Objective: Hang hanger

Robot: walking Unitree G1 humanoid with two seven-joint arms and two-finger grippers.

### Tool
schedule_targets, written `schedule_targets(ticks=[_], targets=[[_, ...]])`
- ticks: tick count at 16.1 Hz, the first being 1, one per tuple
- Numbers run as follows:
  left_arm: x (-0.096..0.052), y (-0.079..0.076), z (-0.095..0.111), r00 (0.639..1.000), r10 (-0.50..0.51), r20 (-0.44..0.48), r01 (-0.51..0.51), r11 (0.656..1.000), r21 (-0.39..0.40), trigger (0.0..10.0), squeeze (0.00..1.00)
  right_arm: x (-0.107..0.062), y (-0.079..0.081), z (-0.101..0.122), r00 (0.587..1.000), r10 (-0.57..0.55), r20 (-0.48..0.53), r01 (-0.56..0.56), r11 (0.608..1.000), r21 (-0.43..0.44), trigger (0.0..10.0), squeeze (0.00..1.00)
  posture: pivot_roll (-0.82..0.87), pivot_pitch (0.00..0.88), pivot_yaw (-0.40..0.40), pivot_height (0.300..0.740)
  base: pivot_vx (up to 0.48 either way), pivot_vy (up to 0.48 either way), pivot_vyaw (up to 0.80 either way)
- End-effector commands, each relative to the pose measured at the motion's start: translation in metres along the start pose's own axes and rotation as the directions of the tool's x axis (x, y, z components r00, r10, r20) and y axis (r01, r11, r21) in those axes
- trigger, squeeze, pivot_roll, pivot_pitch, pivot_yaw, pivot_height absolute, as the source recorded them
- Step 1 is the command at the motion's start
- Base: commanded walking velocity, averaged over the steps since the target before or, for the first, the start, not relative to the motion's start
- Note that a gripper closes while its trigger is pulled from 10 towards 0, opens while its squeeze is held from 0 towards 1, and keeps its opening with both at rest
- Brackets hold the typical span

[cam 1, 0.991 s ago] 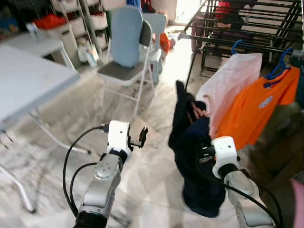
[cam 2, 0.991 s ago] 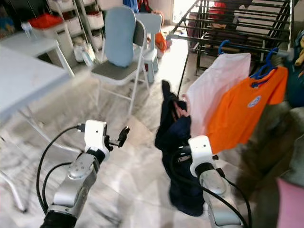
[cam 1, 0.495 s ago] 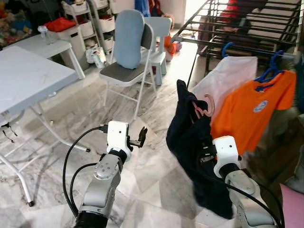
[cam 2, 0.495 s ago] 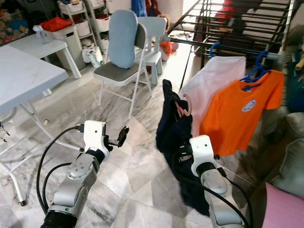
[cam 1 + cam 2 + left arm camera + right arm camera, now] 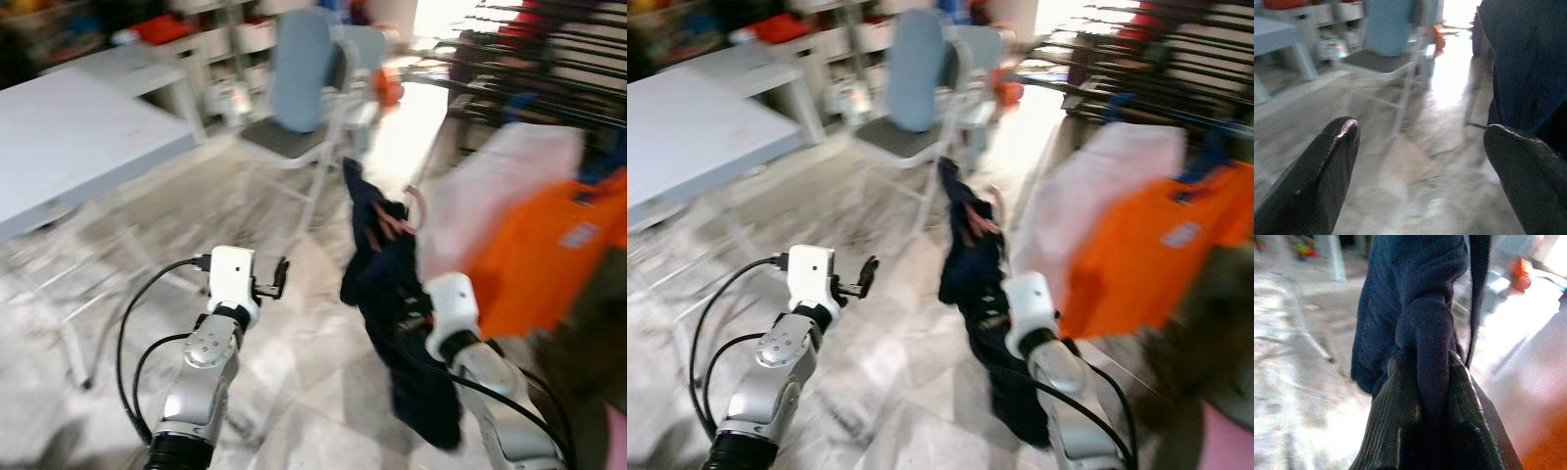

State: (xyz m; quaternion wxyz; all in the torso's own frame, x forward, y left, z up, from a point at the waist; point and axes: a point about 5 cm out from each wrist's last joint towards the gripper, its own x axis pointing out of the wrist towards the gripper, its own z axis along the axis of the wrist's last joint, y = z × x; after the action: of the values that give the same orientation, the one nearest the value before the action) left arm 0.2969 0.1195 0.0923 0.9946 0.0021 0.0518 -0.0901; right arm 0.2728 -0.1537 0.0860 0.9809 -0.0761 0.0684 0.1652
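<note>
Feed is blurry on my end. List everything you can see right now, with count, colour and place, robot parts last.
dark garment: one, navy, on a pink hanger, held up ahead, centre.
pink garment: one, pale pink, hanging at the right.
orange shirt: one, orange, hanging right of the pink garment.
folding chair: one, grey with a blue back, ahead past the navy garment.
table: one, white, at the left.
drying rack: one, dark, far right.
left end effector: black fingers apart, holding nothing.
right end effector: black fingers clamped on the navy fabric.
</note>
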Motion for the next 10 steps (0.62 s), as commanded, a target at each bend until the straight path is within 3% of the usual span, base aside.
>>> schedule_targets(ticks=[1,5,10], targets=[[0.001,0.002,0.0,1.0,0.015,-0.004,-0.015,1.0,0.018,10.0,0.0,0.004,0.003,0.017,0.997,0.034,0.068,-0.033,0.999,-0.015,10.0,0.0,-0.16,0.0,0.046,0.74,0.0,0.0,0.8],[0.001,0.002,0.001,1.0,0.018,0.007,-0.018,0.997,0.069,10.0,0.0,0.005,0.003,0.018,0.997,0.056,0.058,-0.056,0.998,-0.002,10.0,0.0,-0.16,0.0,0.046,0.74,0.0,0.0,0.8],[0.002,-0.006,0.0,0.999,-0.045,0.005,0.045,0.995,0.087,10.0,0.0,-0.001,0.022,0.027,0.959,0.278,0.052,-0.279,0.96,-0.004,10.0,0.0,-0.16,0.0,0.049,0.74,0.0,0.0,0.8]])
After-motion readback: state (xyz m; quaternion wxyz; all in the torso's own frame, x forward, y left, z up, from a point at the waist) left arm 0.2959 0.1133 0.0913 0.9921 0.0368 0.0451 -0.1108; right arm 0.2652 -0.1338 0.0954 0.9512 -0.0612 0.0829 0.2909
